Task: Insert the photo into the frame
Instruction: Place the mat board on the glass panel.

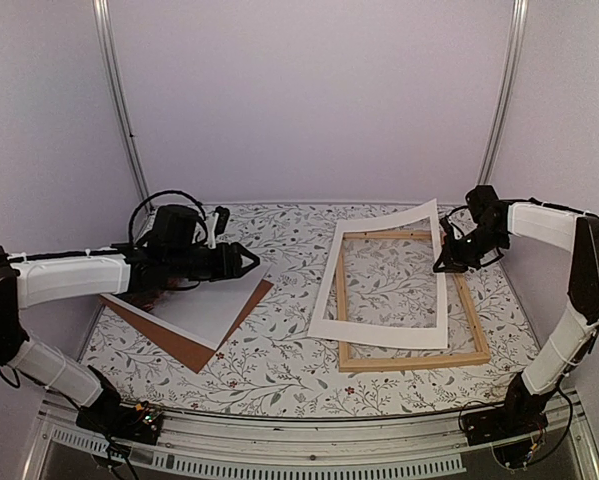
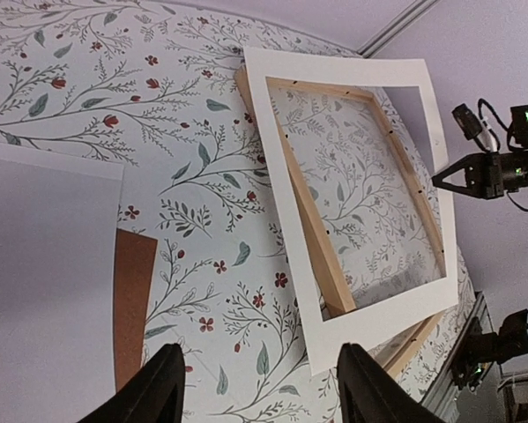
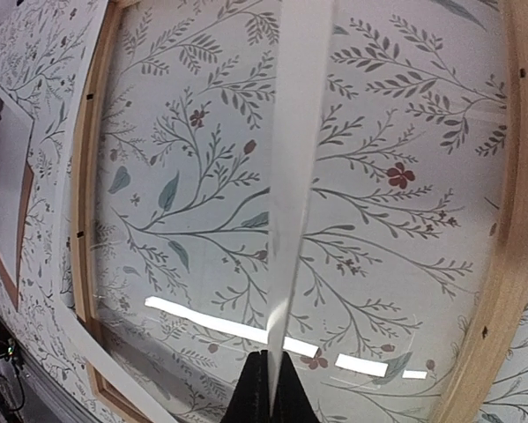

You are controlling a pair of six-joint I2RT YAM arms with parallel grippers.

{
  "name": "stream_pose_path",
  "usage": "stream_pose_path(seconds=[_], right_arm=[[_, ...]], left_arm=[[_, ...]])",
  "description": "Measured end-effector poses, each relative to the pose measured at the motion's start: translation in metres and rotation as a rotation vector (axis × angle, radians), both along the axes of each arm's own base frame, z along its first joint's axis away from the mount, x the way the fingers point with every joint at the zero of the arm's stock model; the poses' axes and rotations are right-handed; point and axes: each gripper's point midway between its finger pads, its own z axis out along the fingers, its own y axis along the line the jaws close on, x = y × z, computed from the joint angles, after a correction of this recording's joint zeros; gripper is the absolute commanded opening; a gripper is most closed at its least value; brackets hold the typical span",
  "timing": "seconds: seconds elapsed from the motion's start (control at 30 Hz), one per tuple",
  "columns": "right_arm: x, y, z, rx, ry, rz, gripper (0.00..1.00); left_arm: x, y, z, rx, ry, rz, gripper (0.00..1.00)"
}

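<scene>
The photo (image 1: 204, 305) lies at the left on a brown board, mostly pale, with a dark reddish end under my left arm. It also shows in the left wrist view (image 2: 43, 291) and the right wrist view (image 3: 3, 150). The light wood frame (image 1: 414, 362) lies flat at the right, also in the wrist views (image 2: 312, 229) (image 3: 519, 264). My left gripper (image 1: 247, 262) (image 2: 259, 388) is open and empty, above the photo's right edge. My right gripper (image 1: 441, 266) (image 3: 268, 388) is shut on the right edge of the white mat border (image 1: 379, 330) (image 3: 294, 132), holding it tilted over the frame.
The brown backing board (image 1: 189, 348) (image 2: 133, 300) sticks out from under the photo. The mat border (image 2: 281, 203) overhangs the frame's left and far sides. The floral tablecloth (image 1: 279, 370) covers the table. White walls and metal rails close in the back and sides.
</scene>
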Motion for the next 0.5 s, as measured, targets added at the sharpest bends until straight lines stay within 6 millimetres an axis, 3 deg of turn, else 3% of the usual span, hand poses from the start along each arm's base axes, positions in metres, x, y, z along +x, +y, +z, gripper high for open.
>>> stream_pose_path(seconds=[0.5], right_arm=[[-0.004,-0.052,-0.022,-0.303,0.068,-0.105,0.03]], left_arm=[[0.008,-0.006,-0.002,0.039,0.007,-0.011,0.60]])
